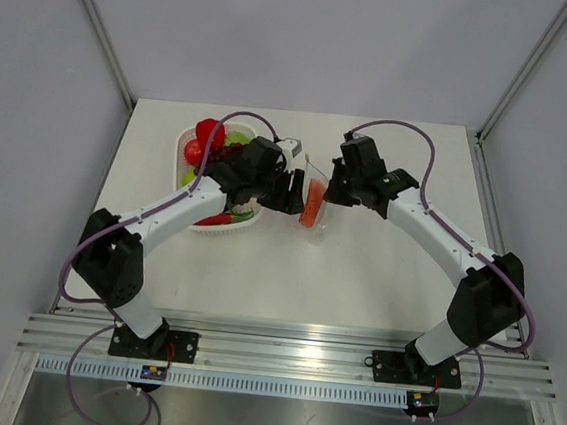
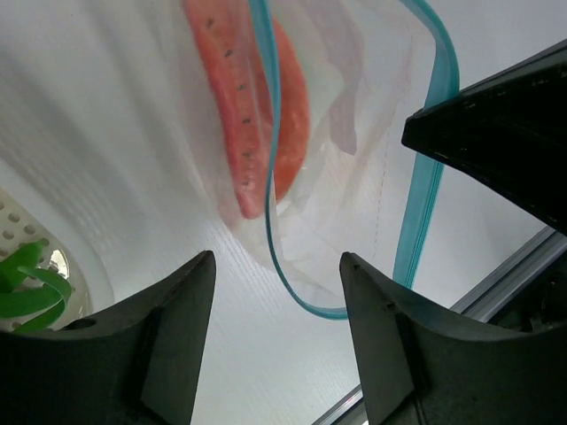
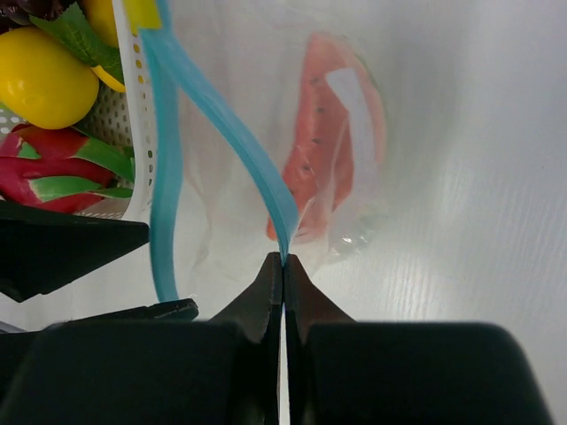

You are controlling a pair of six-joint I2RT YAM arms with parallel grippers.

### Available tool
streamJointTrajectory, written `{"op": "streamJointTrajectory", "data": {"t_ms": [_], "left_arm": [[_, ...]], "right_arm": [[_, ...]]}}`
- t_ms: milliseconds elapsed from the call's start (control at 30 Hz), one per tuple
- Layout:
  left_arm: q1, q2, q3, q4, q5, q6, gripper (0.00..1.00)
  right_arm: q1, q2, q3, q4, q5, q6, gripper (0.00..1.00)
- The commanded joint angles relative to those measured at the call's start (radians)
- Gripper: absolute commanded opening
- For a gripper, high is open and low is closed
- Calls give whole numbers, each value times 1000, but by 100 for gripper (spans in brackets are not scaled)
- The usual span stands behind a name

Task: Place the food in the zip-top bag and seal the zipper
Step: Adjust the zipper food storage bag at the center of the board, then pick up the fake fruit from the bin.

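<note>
Bag (image 1: 313, 203) is at the middle of the tabletop (image 1: 358, 270), just right of the basket (image 1: 180, 152), with orange food (image 2: 252, 106) inside. Jaws of the right gripper (image 3: 283, 261) pinch the blue zipper (image 3: 257, 177). Jaws of the left gripper (image 2: 276, 270) are open. Hold the mouth wide for more.

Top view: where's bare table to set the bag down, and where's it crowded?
Free: white table between the clear zip-top bag and arm bases; right rear corner. Crowded: centre, left gripper, right gripper, bag, white slotted basket.
</note>
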Motion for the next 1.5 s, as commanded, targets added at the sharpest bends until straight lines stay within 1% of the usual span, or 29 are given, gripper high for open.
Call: {"op": "streamJointTrajectory", "data": {"t_ms": [0,167,300,367,433,467,500,533,600,633,700,733,833,900,933,1000,1033,1067,1167,1233,1300,1367,1467], "left_arm": [[1,-49,44,-18,1,26,62],[41,-118,133,-60,-21,32,64],[113,-187,133,-66,-22,20,66],[158,-224,109,-63,-74,15,73],[197,-237,72,-63,-155,0,84],[216,-237,64,-70,-168,-9,89],[236,-226,55,-86,-165,-25,90],[271,-215,52,-96,-160,-26,90],[293,-183,32,-104,-182,-28,90],[294,-177,5,-95,-238,-25,90],[294,-153,-11,-81,-274,-26,90],[294,-143,-16,-78,-322,-32,90],[296,-114,-37,-54,-373,-23,91],[296,-71,-16,-73,-383,4,89],[296,-59,-8,-80,-396,17,85],[302,-33,3,-83,-394,53,82],[311,-2,9,-84,-355,69,82],[313,9,17,-92,-355,79,85],[317,29,20,-71,-383,48,91],[319,23,-6,-41,-399,17,91],[319,27,-11,-12,-424,-25,88],[317,62,13,-30,-447,-48,83],[316,93,35,-37,-484,-71,81]], "right_arm": [[1,12,17,59,-42,26,0],[13,50,55,67,-69,45,0],[30,91,100,41,-60,43,0],[32,107,107,41,-59,48,0],[35,111,106,42,-60,48,0],[36,111,104,44,-62,49,0],[35,111,103,45,-65,48,0],[35,107,98,47,-66,46,0],[35,104,97,49,-69,49,0],[35,99,94,49,-71,49,0],[35,96,94,46,-72,49,0],[35,91,89,45,-74,48,0],[35,79,83,44,-72,48,0],[35,71,77,45,-75,46,0],[35,67,75,45,-77,46,0],[35,64,74,45,-88,49,0],[35,64,74,47,-91,49,0],[35,61,74,50,-94,51,0],[35,62,72,52,-97,49,0],[35,65,71,52,-98,49,0],[35,65,69,55,-105,49,0],[35,65,68,58,-109,52,0],[35,59,60,75,-135,60,0]]}}
